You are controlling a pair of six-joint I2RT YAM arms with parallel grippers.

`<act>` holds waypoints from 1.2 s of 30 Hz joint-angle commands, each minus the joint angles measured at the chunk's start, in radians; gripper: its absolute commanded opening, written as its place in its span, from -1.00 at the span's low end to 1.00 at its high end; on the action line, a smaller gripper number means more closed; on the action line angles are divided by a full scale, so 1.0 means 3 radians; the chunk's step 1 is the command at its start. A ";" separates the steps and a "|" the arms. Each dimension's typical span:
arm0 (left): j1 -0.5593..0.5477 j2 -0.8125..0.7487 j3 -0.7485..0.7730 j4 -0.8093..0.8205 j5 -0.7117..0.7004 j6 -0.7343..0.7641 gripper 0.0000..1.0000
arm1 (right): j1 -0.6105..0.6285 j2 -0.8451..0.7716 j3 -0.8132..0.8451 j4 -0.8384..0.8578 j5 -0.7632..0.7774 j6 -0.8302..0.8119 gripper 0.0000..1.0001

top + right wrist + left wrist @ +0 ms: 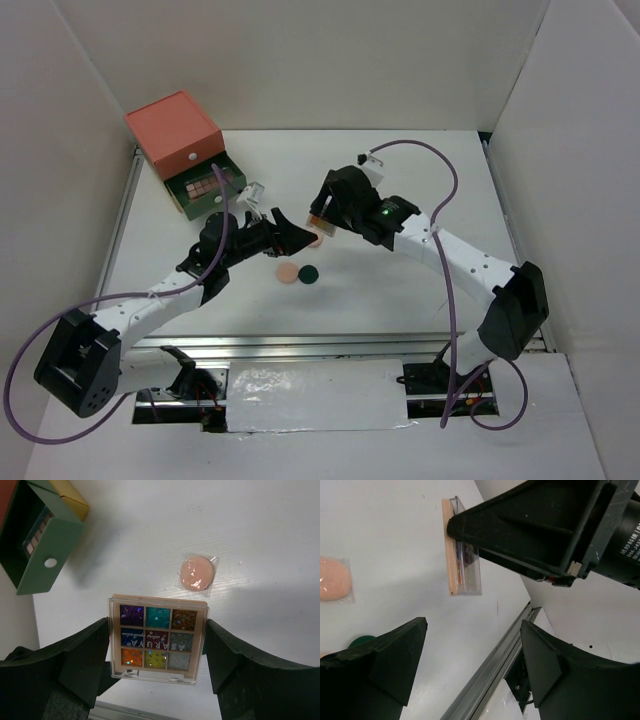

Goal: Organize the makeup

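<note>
White walls close in a white table (400, 300), with a drawer chest (175, 125) at its far left corner. The chest's green drawer (42, 555) is pulled out, and I can see a brown palette (36, 534) lying inside.

My right gripper (157, 631) is clamped on the square multicolour palette (157, 647), one finger on each side edge and the colour pans facing the wrist camera. It seems to be lifted off the table, though I can't be sure from these angles. A pink disc (197, 573) in a clear wrapper lies on the table just beyond it.

My left gripper (473, 629) faces the right one from close by, its jaws spread wide with nothing between them. Nearer the arm bases, the peach disc (288, 272) and the dark-green disc (309, 272) lie side by side on the table.
</note>
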 commanded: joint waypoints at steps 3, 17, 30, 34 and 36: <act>-0.0016 0.0073 0.0142 0.0318 -0.0076 0.0002 0.75 | 0.0108 -0.0130 -0.0004 0.0164 0.0053 0.0017 -0.18; -0.0016 0.0191 0.0229 0.0358 -0.0199 0.0104 -0.21 | 0.0257 -0.0084 0.0037 0.0231 0.0028 -0.0009 -0.18; -0.0001 0.0124 0.0301 0.0236 -0.0229 0.0206 -1.00 | 0.0267 -0.0309 -0.0178 0.0517 -0.0100 -0.0055 0.85; 0.0096 0.0104 0.0403 -0.0004 -0.0291 0.0303 -1.00 | 0.0257 -0.0411 -0.0122 0.0344 0.0205 -0.0060 1.00; 0.0234 0.0083 0.0434 -0.0111 -0.0250 0.0319 -1.00 | 0.0231 -0.0523 -0.0111 0.0267 0.0364 -0.0080 1.00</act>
